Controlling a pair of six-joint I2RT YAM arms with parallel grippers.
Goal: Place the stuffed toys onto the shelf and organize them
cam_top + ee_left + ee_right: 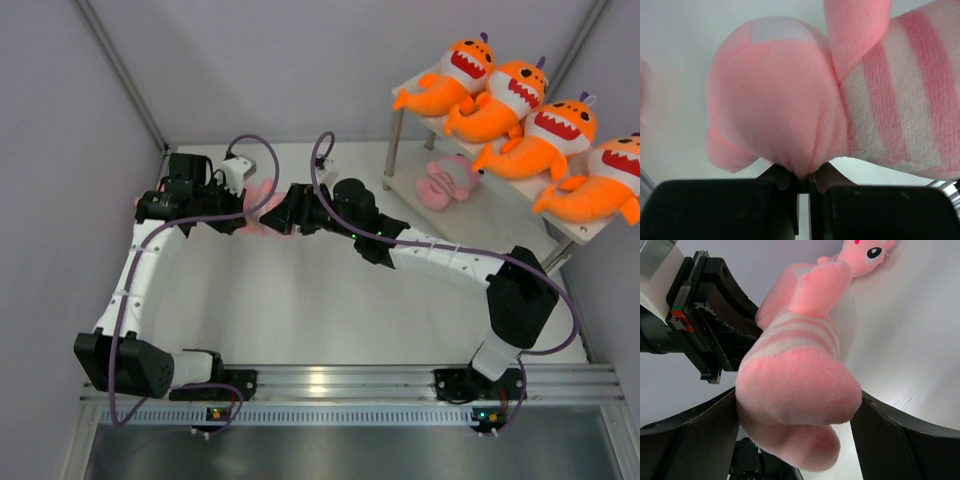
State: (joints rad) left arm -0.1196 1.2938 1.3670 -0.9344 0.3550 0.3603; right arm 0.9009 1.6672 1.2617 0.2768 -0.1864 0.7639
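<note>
We find the table carrying the shelf at its far right corner; four orange shark toys lie in a row on the upper board, touching one another; one pink striped toy lies on the lower board.

Both arms reach to the far left of the table, their grippers facing each other with a second pink striped toy between them.

The left gripper has its jaws pressed together, pinching a fold of this toy's plush; the right gripper has its jaws spread wide on either side of the toy's rounded foot; we cannot tell whether they press it.
</note>
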